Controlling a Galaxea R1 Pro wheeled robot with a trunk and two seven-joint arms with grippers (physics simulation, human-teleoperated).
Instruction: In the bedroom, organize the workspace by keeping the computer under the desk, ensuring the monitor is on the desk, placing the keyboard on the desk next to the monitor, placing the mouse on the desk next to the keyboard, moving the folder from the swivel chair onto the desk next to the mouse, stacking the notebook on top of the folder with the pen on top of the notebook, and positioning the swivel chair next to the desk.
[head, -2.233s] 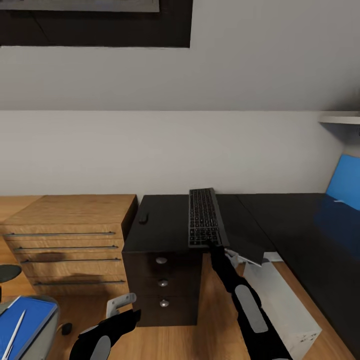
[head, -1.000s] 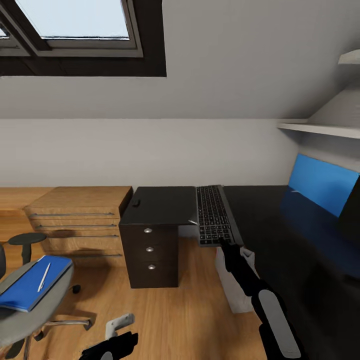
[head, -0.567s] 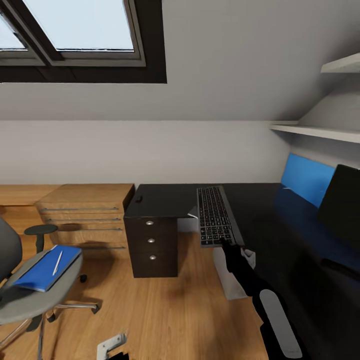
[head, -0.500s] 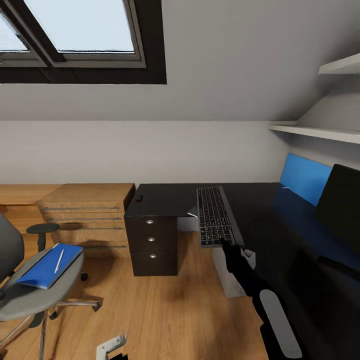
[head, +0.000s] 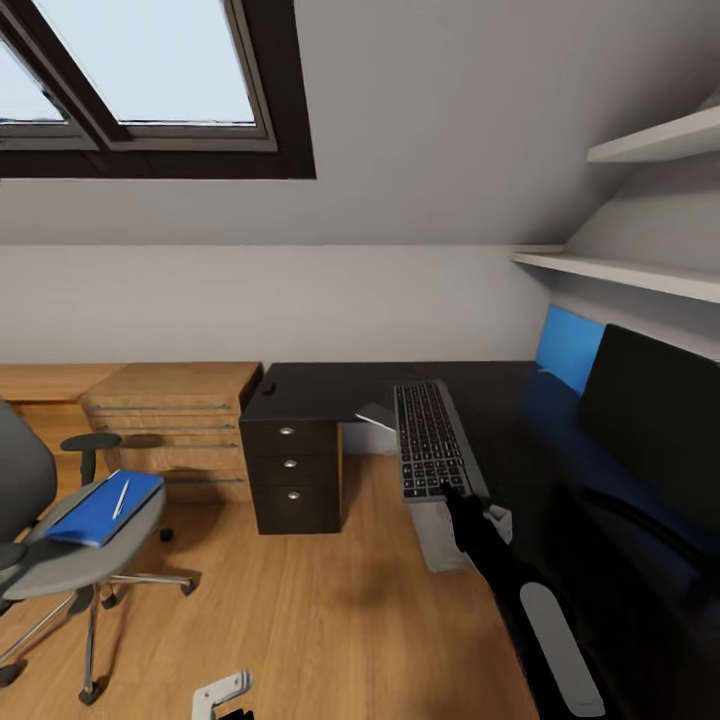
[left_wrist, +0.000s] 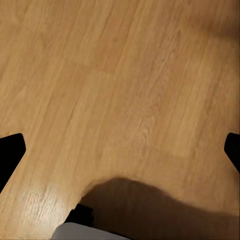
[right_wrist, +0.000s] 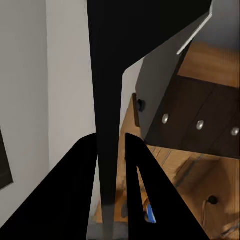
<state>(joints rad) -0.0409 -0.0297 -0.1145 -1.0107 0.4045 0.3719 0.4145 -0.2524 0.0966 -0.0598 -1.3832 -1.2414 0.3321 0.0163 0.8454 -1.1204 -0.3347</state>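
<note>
My right gripper (head: 447, 489) is shut on the near end of the black keyboard (head: 429, 437). The keyboard is held level over the inner corner of the black L-shaped desk (head: 320, 385), above the light-grey computer (head: 438, 532) on the floor. In the right wrist view the keyboard (right_wrist: 106, 100) runs edge-on between the fingers (right_wrist: 141, 190). The monitor (head: 650, 420) stands on the desk at the right. The small mouse (head: 268, 388) lies on the desk's left end. The blue folder (head: 98, 508) with the pen (head: 120, 497) lies on the swivel chair (head: 55, 565). A thin grey sheet (head: 374, 413) at the desk's corner may be the notebook. My left gripper (left_wrist: 120, 150) is open over the floor.
A light-wood chest of drawers (head: 165, 425) stands left of the desk's dark drawer unit (head: 293, 465). White shelves (head: 620, 270) and a blue wall panel (head: 567, 350) are at the right, a skylight (head: 130, 70) above. Wood floor (head: 300, 600) lies between chair and desk.
The whole view has shifted: the camera backed off and turned, bringing the chair and the monitor into sight. The keyboard stays in my right gripper. My left arm has dropped to the frame's bottom.
</note>
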